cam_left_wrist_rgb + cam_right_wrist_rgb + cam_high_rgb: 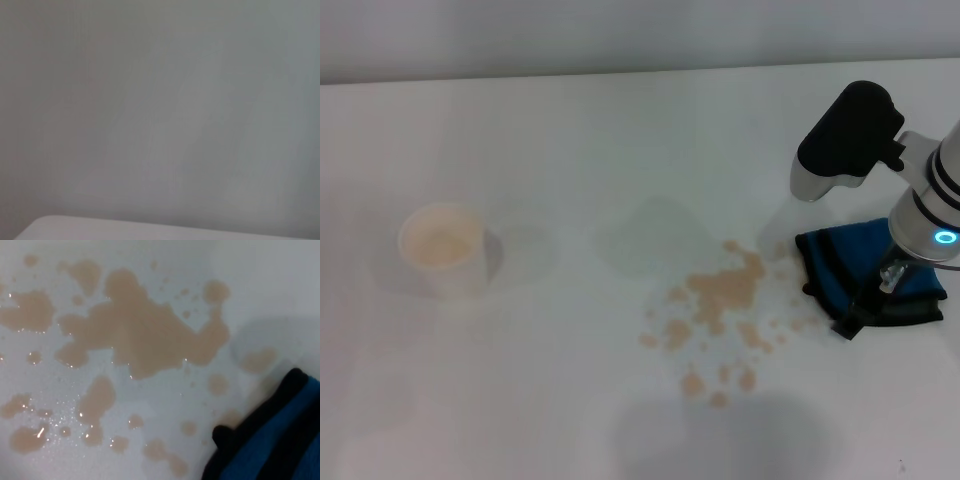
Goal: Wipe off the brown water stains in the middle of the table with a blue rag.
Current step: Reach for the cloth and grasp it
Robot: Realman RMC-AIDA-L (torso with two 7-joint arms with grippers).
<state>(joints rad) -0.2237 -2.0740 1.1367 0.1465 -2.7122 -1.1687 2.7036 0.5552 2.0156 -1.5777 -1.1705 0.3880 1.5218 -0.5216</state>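
On the desk: white desk (pixel 570 140), everything placed here against the brown water stains (pixel 720 300).
Stains: one larger irregular patch with droplets scattered round it, wet and glinting in the right wrist view (pixel 140 335).
Blue rag: blue rag (pixel 840 262) lies bunched just right of the stains, its dark edge near the outermost drops; also seen at (pixel 280 440).
Right gripper: right gripper (pixel 865 305) stands down on the rag's near edge; whether it pinches the cloth I cannot tell.
Left gripper: out of sight.
Cup: white paper cup (pixel 442 250) well left of the stains.
Handling: likely soft, light and limp; best taken by a thick fold and pressed flat.
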